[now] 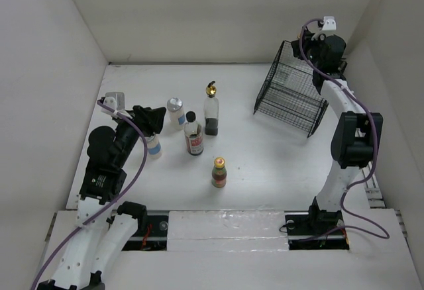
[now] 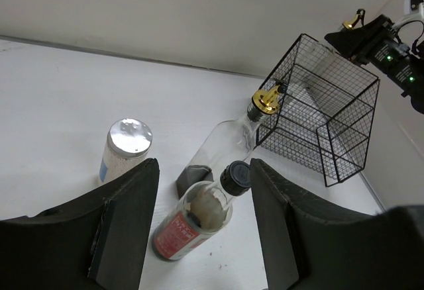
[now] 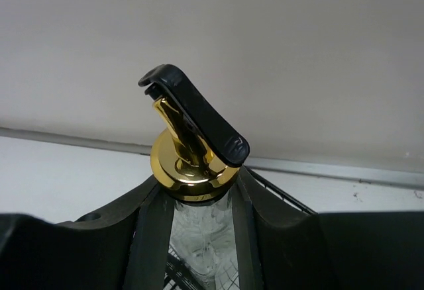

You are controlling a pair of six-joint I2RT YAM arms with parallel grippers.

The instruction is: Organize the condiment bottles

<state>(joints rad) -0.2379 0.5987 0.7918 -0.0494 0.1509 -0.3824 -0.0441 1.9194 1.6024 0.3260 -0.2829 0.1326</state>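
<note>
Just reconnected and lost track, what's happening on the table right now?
The right gripper is clamped on the neck of a gold-spouted glass bottle, holding it over the wire basket at the far right. The left gripper is open and empty, close to the five other bottles standing mid-table.

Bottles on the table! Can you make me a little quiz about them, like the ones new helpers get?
1. True or false: the right gripper is shut on a glass bottle with a gold pourer, up by the wire basket.
2. What colour is the label on the clear bottle with the black cap?
3. Which stands nearest the arms' bases? A the black-capped bottle; B the yellow-capped bottle; C the wire basket.
Key: 1 true; 2 red; 3 B.
</note>
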